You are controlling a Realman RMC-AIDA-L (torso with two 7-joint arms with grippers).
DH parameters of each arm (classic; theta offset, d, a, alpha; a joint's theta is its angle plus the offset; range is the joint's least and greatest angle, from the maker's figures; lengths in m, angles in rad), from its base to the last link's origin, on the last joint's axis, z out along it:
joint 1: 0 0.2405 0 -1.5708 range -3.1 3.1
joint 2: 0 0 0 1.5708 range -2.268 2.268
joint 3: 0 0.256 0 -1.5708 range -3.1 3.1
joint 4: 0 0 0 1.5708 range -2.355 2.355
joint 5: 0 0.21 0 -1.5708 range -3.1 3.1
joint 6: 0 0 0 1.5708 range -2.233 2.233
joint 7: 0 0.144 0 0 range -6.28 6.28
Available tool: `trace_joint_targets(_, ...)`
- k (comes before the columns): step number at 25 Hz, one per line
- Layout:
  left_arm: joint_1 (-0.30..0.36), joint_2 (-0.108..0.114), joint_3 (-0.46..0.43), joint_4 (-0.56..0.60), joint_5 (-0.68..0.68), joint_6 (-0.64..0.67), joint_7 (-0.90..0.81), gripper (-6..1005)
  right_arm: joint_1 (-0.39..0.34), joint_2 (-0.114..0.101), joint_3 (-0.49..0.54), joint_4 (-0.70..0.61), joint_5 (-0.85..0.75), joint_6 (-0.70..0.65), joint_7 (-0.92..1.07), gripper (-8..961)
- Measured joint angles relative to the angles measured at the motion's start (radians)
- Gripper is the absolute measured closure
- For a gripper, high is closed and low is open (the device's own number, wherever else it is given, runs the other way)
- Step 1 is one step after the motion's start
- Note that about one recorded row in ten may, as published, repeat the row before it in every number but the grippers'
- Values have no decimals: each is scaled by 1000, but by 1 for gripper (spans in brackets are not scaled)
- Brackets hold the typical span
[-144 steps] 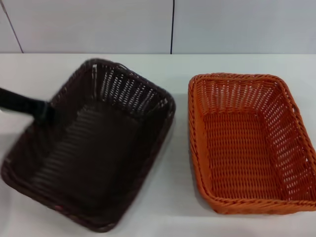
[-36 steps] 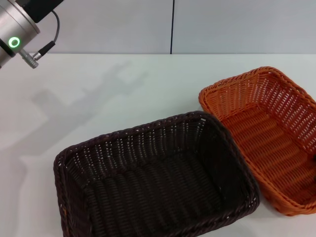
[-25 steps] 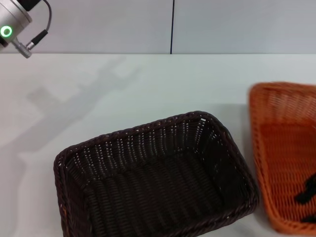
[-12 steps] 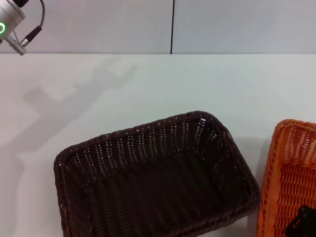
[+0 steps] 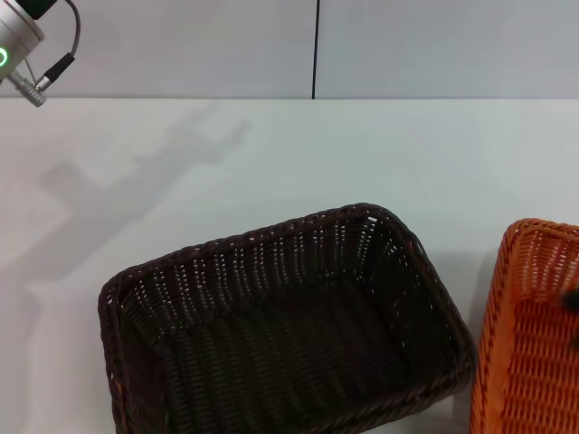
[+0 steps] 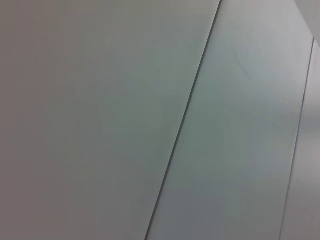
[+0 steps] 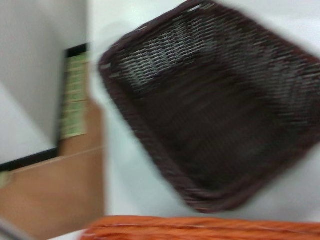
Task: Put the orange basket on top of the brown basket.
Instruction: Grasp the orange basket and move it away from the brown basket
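Observation:
The brown basket [image 5: 271, 334] stands on the white table at the front middle, open side up and empty. It also shows in the right wrist view [image 7: 215, 110], seen from above. The orange basket [image 5: 529, 334] is at the right edge of the head view, a gap apart from the brown one and partly cut off. Its braided rim [image 7: 200, 227] fills the near edge of the right wrist view. A dark bit of my right gripper [image 5: 574, 303] shows inside the orange basket at the frame's edge. My left arm [image 5: 18, 45] is raised at the far left.
The white table [image 5: 298, 154] stretches behind the baskets to a pale wall. The left wrist view shows only wall panels [image 6: 150, 120]. The right wrist view shows the table's edge and a wooden floor [image 7: 50, 190] beyond it.
The orange basket left the brown basket's side and swung to the right edge, then stayed almost still. The dark gripper part moved along the right edge. The left arm drew slightly farther out of view.

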Motion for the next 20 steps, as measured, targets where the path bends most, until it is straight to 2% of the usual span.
trace_joint_targets(2,3,0,-4,0,0,-1,0,198,0,-31,66,-85,1,19,33,437)
trace_joint_targets(6,6,0,-7,3,0,-3,0,198,-3,-44,139,-186,-14,61,53,431)
trace_joint_targets(10,8,0,-8,3,0,-5,0,199,-19,-44,164,-267,-47,165,89,412)
trace_joint_targets(13,8,-1,-9,3,-1,-5,0,199,-26,-41,160,-252,-76,238,92,367)
trace_joint_targets(18,8,-2,-10,6,-1,-5,0,198,-27,-47,106,-108,-107,314,72,291)
trace_joint_targets(20,8,-2,-10,13,-1,-5,0,199,-27,-48,95,-89,-116,325,71,261)
